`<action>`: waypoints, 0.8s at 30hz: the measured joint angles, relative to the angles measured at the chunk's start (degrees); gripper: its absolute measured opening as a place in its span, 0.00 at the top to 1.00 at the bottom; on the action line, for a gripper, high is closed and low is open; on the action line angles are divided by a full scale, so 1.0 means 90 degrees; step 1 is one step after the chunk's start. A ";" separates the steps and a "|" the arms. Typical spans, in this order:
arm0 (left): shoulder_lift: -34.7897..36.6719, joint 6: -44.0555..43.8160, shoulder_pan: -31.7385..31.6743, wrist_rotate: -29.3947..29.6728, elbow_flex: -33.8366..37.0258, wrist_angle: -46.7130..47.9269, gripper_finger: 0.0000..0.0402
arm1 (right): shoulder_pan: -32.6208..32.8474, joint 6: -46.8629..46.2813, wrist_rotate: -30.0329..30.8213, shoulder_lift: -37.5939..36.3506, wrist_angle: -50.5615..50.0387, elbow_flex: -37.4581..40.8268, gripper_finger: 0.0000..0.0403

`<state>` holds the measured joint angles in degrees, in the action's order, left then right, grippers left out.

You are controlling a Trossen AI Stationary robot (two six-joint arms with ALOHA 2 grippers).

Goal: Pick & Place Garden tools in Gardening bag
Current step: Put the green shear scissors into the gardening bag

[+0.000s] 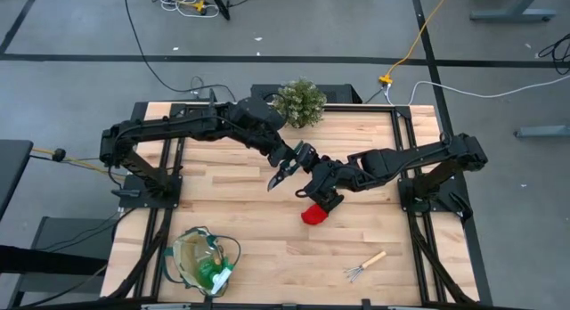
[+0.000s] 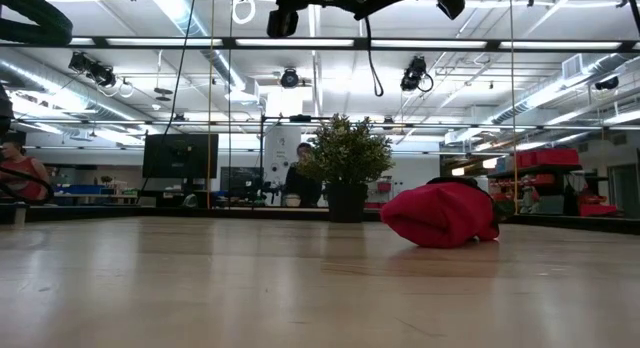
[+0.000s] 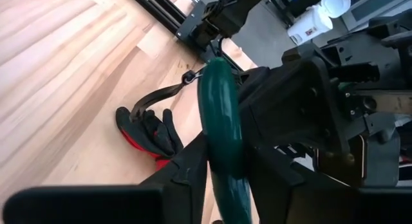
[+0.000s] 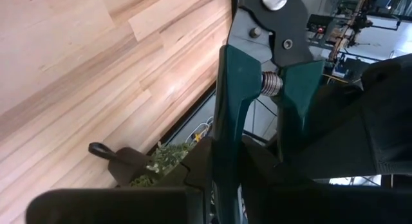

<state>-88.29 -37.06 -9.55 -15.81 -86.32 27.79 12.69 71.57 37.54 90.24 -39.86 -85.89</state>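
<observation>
The pruning shears (image 1: 276,176), with dark green handles and dark blades, are held above the table's middle between both grippers. My left gripper (image 1: 288,162) comes from the far left and is shut on one handle. My right gripper (image 1: 312,173) comes from the right and is shut on a handle too. The black-and-red glove (image 1: 313,214) lies flat on the table just near of them; it also shows in the low view (image 2: 440,214). The tan bag (image 1: 203,261) stands at the near left with the green spray bottle (image 1: 214,273) inside. One wooden-handled rake (image 1: 365,265) lies at the near right. My left gripper pinches one green handle (image 3: 222,114) of the shears between its two fingers, which lie across it. The shears are lifted clear of the table, with a strap loop (image 3: 161,94) hanging from the handle's end. My right gripper pinches a green handle (image 4: 228,114) between its two fingers, below the spring (image 4: 270,82) and the pivot. The handle runs on past the fingers. The shears are clear of the table.
A bushy potted plant (image 1: 300,102) stands at the table's far edge, just behind the left arm. Arm mounts and rails run along the table's left and right sides. Bare wood lies between the bag and the rake.
</observation>
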 joint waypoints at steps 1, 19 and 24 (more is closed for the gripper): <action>0.0000 -0.0002 -0.0002 -0.0019 0.0002 -0.0001 0.75 | 0.0000 0.0003 0.0000 0.0000 0.0002 0.0000 0.87; 0.0002 0.0027 0.0001 -0.0059 0.0002 -0.0012 0.77 | 0.0002 -0.0027 -0.0010 0.0000 0.0034 0.0000 0.87; 0.0004 0.0050 0.0001 -0.0068 0.0002 0.0004 0.78 | 0.0000 -0.0091 -0.0026 0.0000 0.0085 0.0002 0.82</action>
<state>-88.26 -36.61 -9.54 -16.42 -86.30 27.83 12.69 70.75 37.30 90.24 -39.10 -85.86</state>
